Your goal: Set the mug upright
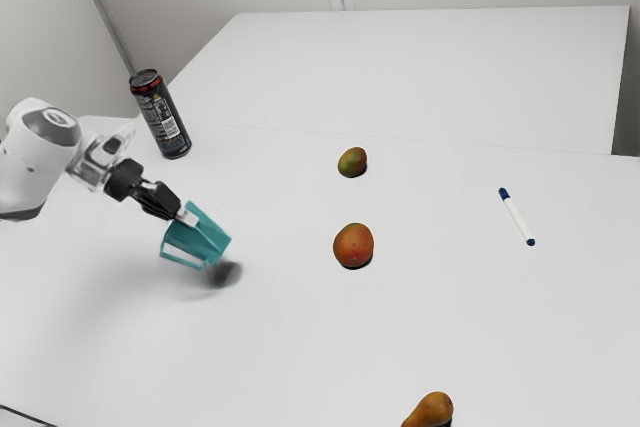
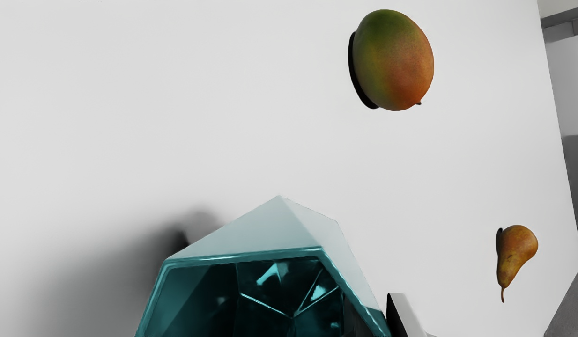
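Mug [image 1: 203, 237] of teal colour is tilted in the grip, and it seems to be raised above the wide white table [image 1: 450, 337], because its dark shadow [image 1: 222, 274] lies apart from it. The black gripper [image 1: 188, 217] is, as I judge, clamped on the mug's wall: in the wrist view one finger [image 2: 403, 314] stands outside, close to the rim, and a dark shape inside is probably the other. The body as a whole looks stiff and rather light, so I expect that it will not bend under the squeeze. The flat faces of the wall are shiny; they could slip or turn between the fingers, and if the mug is of ceramic or glass, a knock could chip it. For the hold, the wall just below the rim is suitable, with moderate force. Smallest is the rim [image 2: 244, 256] itself: its thin edge alone would be poor to pinch, with the weight hanging below
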Robot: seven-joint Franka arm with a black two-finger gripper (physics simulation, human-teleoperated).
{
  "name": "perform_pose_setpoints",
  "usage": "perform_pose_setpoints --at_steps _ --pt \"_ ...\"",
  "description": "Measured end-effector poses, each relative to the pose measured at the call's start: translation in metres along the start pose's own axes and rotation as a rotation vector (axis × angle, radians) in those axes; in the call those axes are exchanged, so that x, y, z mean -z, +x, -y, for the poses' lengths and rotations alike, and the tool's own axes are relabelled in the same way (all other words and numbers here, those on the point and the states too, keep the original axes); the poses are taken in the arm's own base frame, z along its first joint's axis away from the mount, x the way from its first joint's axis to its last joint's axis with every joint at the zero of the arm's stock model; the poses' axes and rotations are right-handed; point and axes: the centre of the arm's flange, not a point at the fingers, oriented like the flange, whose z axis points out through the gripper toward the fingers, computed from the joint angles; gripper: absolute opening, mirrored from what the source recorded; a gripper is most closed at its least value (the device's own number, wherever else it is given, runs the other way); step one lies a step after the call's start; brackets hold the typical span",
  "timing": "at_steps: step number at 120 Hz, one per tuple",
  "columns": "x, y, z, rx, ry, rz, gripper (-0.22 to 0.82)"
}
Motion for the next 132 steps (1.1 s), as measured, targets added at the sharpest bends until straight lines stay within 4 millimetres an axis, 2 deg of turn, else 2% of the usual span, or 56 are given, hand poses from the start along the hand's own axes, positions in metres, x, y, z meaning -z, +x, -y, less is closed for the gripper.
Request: perform_pose_setpoints --at_steps 12,26,48,62,88,110,132 --pt "0.005 0.028 -0.027 -0.074 0.117 0.100 -0.17" --pt "0.001 0.049 -0.053 -0.121 0.258 0.197 -0.17" --pt "-0.015 0.071 -0.082 -0.141 0.443 0.253 -0.17" --pt "-0.026 0.081 -0.093 -0.143 0.558 0.251 -0.18" --pt "-0.059 0.086 -0.100 -0.072 0.677 0.234 -0.18" --pt "-0.083 0.079 -0.087 0.037 0.711 0.208 -0.18" --pt "-0.088 0.075 -0.070 0.150 0.727 0.178 -0.18"
